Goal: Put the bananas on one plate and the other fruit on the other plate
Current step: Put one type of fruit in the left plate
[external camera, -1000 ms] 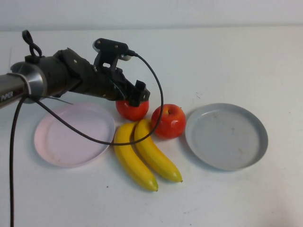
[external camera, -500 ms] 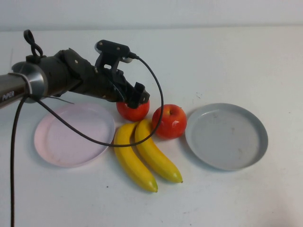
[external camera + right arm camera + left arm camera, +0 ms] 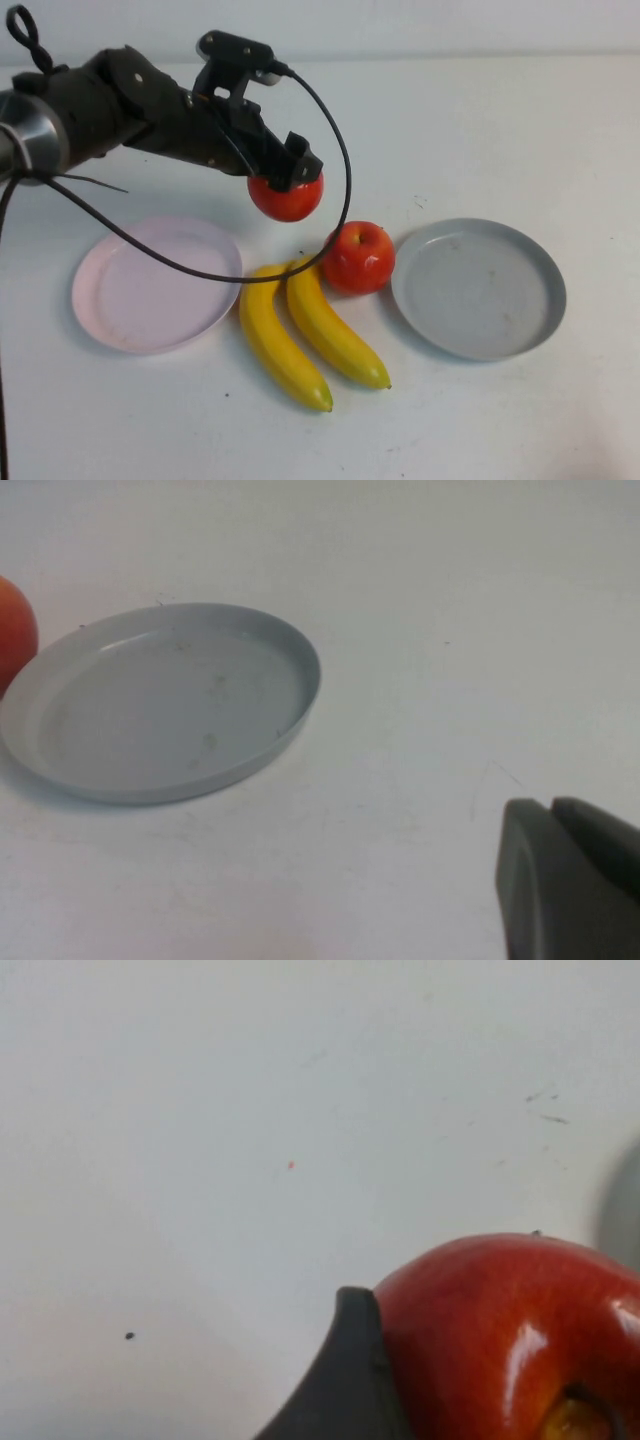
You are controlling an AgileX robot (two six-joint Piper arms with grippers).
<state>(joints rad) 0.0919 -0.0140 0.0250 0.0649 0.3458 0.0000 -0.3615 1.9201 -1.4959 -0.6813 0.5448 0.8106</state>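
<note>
Two plates, both bare: pale pink plate (image 3: 157,283) at left of the high view, grey plate (image 3: 478,288) at right. Nothing has been delivered to either yet.

Item, held apple (image 3: 286,194): red, glossy, clamped in the left gripper (image 3: 290,178) and hanging clear of the table in the upper middle of the high view, above and to the right of the pink plate. The left wrist view shows one dark finger (image 3: 345,1380) pressed against the apple's flank, with the stem dimple at the lower right corner of that frame.

Item, second apple (image 3: 357,257): resting on the table at centre, just left of the grey plate's rim and touching or nearly touching the tip of the nearer banana; which, cannot be told.

Item, bananas (image 3: 310,332): two, yellow, lying side by side on the table between the plates, running from centre toward the lower middle of the frame. Untouched.

Item, right gripper (image 3: 570,880): absent from the high view; its own wrist view shows its dark fingertips at the lower right, close together and holding nothing, over bare table beside the grey plate.

Status, as a judgement: early stage. One apple is lifted for transfer, probably to the pink plate. Remaining: set it down, move the second apple to the same plate, then both bananas to the grey one.
</note>
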